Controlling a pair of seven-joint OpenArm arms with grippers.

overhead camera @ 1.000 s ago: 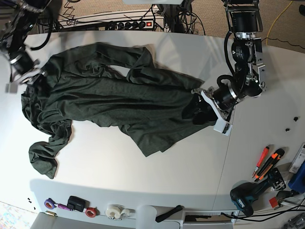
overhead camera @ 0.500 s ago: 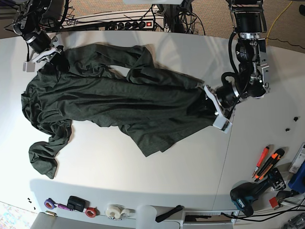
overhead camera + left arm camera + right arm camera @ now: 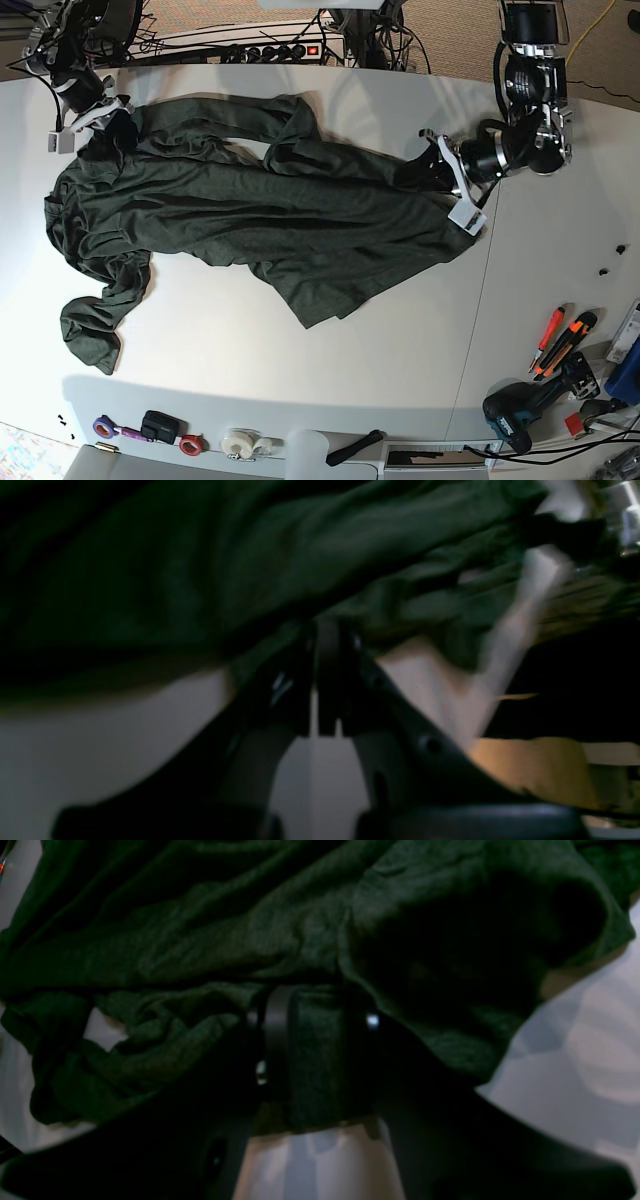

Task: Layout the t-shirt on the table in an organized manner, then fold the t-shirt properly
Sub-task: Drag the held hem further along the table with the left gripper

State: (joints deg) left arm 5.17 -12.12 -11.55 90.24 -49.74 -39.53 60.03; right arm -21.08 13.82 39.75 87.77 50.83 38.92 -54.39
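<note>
Table [image 3: 400, 400]: wide white top with a thin seam line on its right part, carrying all items below. T-shirt [image 3: 240, 215]: dark green, plain, spread across the table's left and centre, wrinkled, one sleeve trailing toward the near left edge, its right end gathered at the left gripper and its upper left corner at the right gripper. Left gripper [image 3: 440, 178]: at the shirt's right edge, jaws clenched together on a fold of the green cloth; its wrist view is blurred, but the fingers [image 3: 327, 675] meet with fabric at their tips. Right gripper [image 3: 110, 122]: at the shirt's upper left corner, jaws part-way closed, clamping a strip of cloth between the pads [image 3: 277, 1035], seen plainly in its wrist view. Cordless drill [image 3: 525, 405]: near right corner. Orange-handled cutters [image 3: 565, 342]: just beside the drill. Tape rolls [image 3: 240, 443]: along the near edge, with small dark and purple items to their left.
</note>
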